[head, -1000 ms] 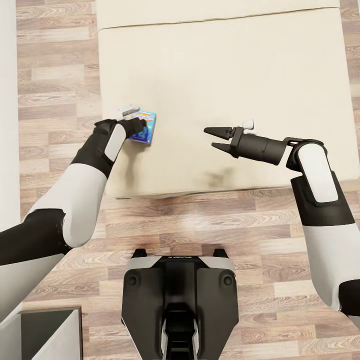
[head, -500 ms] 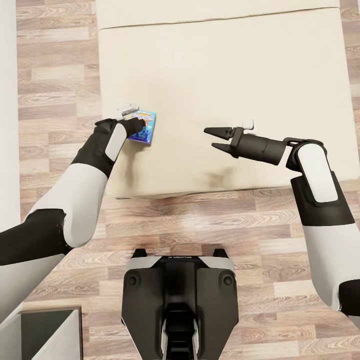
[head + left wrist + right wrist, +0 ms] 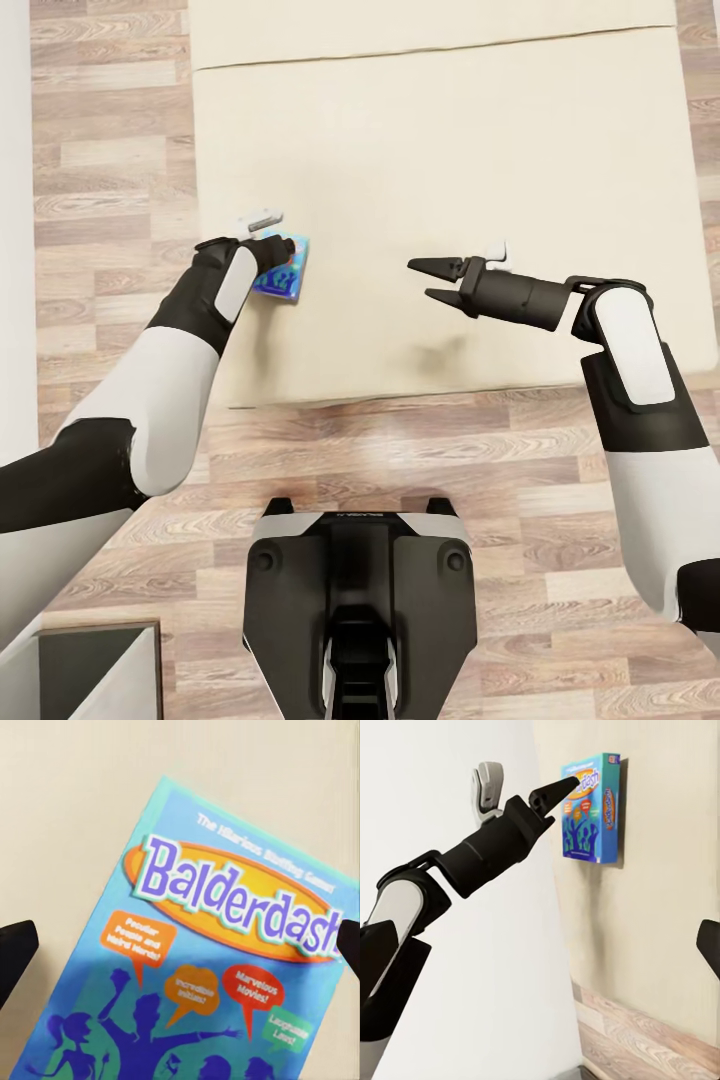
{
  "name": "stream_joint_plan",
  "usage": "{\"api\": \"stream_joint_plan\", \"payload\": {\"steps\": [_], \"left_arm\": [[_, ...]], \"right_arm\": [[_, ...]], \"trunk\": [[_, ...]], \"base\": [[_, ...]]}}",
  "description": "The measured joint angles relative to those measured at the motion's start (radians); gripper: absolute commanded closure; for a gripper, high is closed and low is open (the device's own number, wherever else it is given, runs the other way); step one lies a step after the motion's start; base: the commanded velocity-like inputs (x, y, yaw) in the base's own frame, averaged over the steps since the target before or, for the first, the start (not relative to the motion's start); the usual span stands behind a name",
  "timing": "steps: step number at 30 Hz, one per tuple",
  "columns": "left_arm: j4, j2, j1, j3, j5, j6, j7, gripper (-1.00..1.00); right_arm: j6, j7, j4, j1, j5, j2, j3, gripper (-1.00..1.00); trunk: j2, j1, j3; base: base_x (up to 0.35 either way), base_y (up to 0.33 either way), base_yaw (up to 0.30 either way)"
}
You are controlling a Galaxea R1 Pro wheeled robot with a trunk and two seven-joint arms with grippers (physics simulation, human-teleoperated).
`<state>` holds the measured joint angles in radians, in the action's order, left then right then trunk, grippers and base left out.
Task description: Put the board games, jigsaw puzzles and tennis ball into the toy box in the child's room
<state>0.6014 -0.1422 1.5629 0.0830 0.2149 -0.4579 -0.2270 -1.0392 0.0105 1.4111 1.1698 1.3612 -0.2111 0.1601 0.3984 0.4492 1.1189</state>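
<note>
I hold my left gripper (image 3: 272,246) just above the blue Balderdash board game (image 3: 283,268), with its jaws spread wide on both sides of the box and not yet touching it. I judge this is the pick-up step: next I must lower and close on the box edges. My right gripper (image 3: 428,279) waits open over the plain beige bed (image 3: 450,140), well apart. Around the bed is wood plank floor (image 3: 110,170).

One blue board game (image 3: 283,268) lies on one bed (image 3: 450,150), between two arms.
</note>
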Motion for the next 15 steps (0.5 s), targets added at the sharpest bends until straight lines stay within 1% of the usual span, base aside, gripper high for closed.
{"api": "stream_joint_plan", "payload": {"steps": [9, 12, 15], "left_arm": [[0.0, -0.004, 0.0, -0.001, 0.0, -0.001, 0.0, -1.0], [0.0, -0.004, 0.0, -0.001, 0.0, -0.002, 0.0, -1.0], [0.0, -0.003, 0.0, -0.001, 0.0, -0.003, 0.0, -1.0]], "right_arm": [[0.0, -0.002, -0.001, 0.0, 0.0, 0.005, 0.0, -1.0], [-0.001, -0.003, -0.001, 0.0, 0.0, 0.013, 0.0, -1.0], [-0.002, -0.003, -0.002, 0.0, 0.0, 0.019, 0.0, -1.0]], "trunk": [[0.0, 0.0, 0.0], [0.0, 0.0, 0.0], [0.0, 0.0, 0.0]], "base": [[0.027, -0.008, 0.0], [0.101, -0.001, 0.0], [0.192, -0.001, 0.0]]}}
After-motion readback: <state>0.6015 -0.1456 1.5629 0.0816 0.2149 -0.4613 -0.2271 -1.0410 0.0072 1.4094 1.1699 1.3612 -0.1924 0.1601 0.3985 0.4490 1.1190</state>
